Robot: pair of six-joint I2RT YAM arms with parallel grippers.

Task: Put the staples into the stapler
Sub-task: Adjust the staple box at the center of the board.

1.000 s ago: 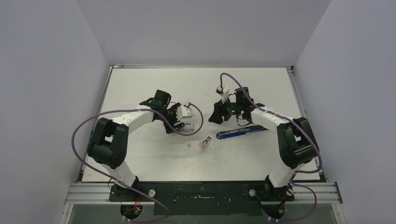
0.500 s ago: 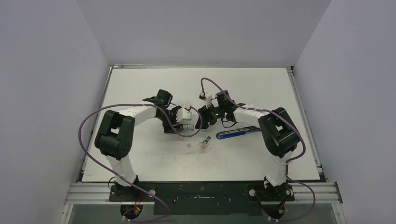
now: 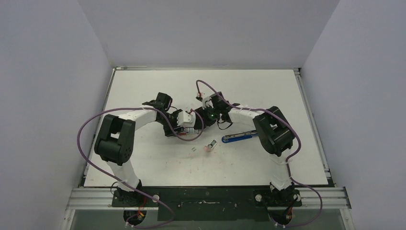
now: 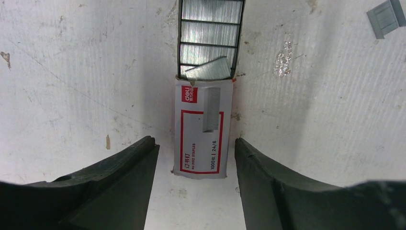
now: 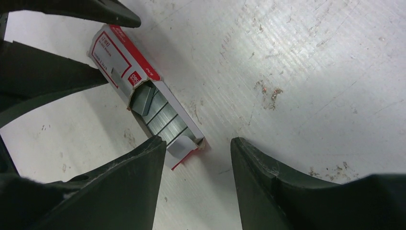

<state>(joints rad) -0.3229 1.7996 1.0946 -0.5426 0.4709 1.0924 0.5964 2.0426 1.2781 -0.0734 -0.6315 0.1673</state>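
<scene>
- Checking progress: early stage. The stapler (image 3: pixel 238 137) lies flat on the table (image 3: pixel 268 96), to the right of both grippers and apart from them. From overhead I cannot tell whether it has been opened.
- The staple box (image 4: pixel 203 134) sits on the table between the two grippers. Its inner tray (image 4: pixel 210 36) is drawn partway out of the red-and-white sleeve, leaving the staples (image 4: pixel 209 52) exposed. One strip (image 4: pixel 208 69) lies tilted at the sleeve mouth.
- Left gripper (image 4: pixel 195 143): jaws spread, straddling the sleeve end. A gap shows on one side, so it is not pinching.
- Right gripper (image 5: pixel 198 141): jaws spread astride the tray's far end, nothing held.
- A loose short strip (image 4: pixel 387 18) lies on the table beside the tray. A pink block (image 3: pixel 209 146) sits near the stapler's tip.
- Remaining, by my reading: pick up a strip, open the stapler, seat the strip, close it.
</scene>
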